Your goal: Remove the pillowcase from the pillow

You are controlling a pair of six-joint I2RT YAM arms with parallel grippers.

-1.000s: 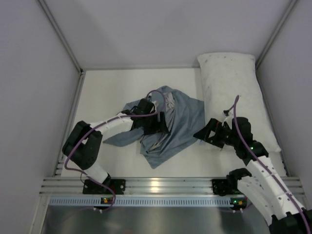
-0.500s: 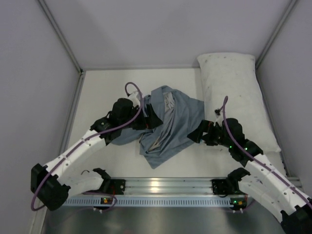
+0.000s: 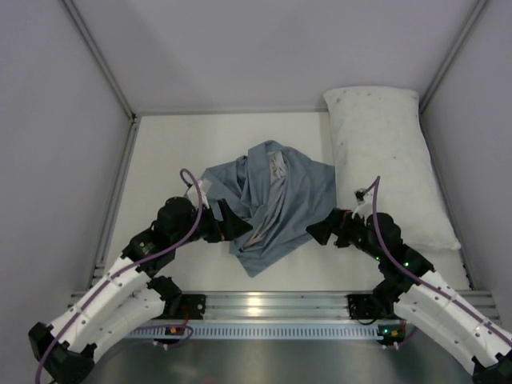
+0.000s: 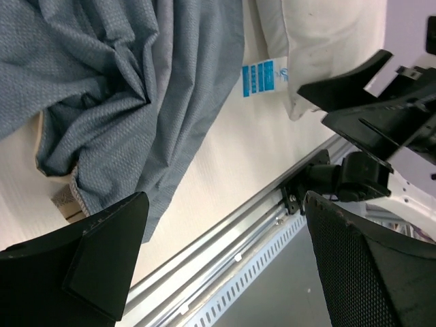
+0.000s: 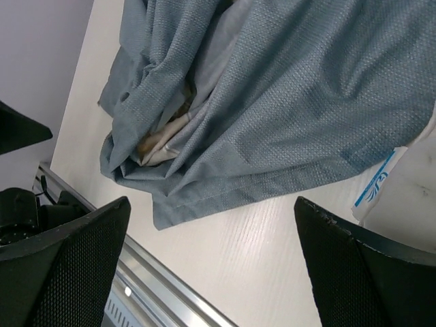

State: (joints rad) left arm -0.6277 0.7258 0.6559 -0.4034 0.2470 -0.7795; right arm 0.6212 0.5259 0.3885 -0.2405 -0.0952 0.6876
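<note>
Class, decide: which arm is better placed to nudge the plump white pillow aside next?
Right, probably: the right pincer, open, is beside the plump white fabric pillow; the left pincer is on the far side of the crumpled blue-grey pillowcase.

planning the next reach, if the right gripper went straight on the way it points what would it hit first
Most likely the pillowcase: the right gripper, open, points at the heap's nearest edge, though its height over the cloth is unclear.
</note>
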